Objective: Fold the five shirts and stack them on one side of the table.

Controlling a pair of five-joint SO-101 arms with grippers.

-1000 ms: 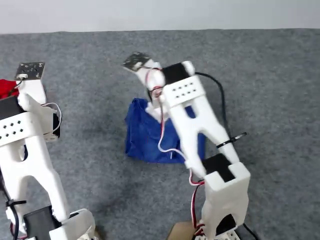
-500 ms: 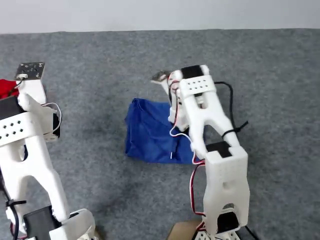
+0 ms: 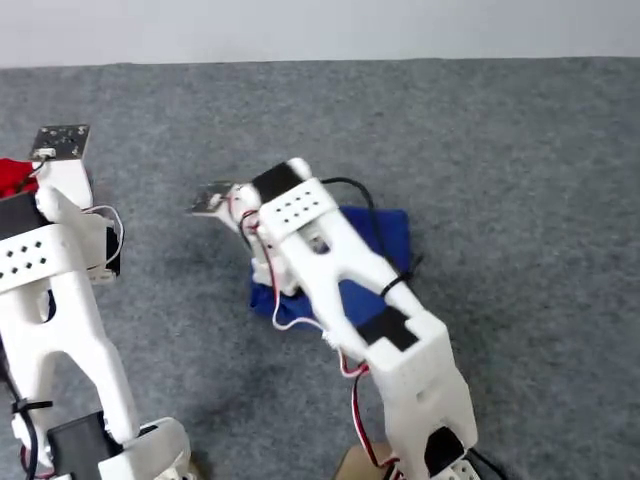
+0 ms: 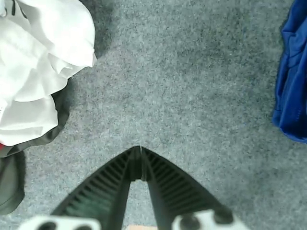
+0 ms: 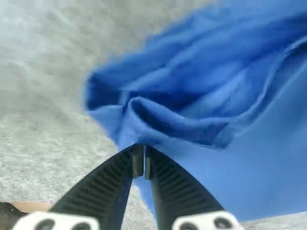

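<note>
A blue shirt (image 3: 385, 235) lies crumpled on the grey carpet in the middle, partly hidden by my right arm (image 3: 320, 245) stretched across it. In the right wrist view my right gripper (image 5: 139, 152) is shut. Its tips sit at the edge of the blue shirt (image 5: 216, 96), where a ridge of cloth is bunched just ahead of them; I cannot tell whether any cloth is pinched. My left gripper (image 4: 140, 165) is shut and holds nothing, low over bare carpet. It is between a white shirt (image 4: 41, 62) and the blue shirt (image 4: 292, 81).
A dark garment (image 4: 26, 141) lies under the white shirt. A bit of red cloth (image 3: 12, 175) shows at the left edge by my left arm (image 3: 50, 270). Grey carpet (image 3: 520, 150) covers the table, with open room at the right and back.
My right arm swung to the right over the blue shirt and then back across it to the left. The shirt's right side now shows. The left arm kept still.
</note>
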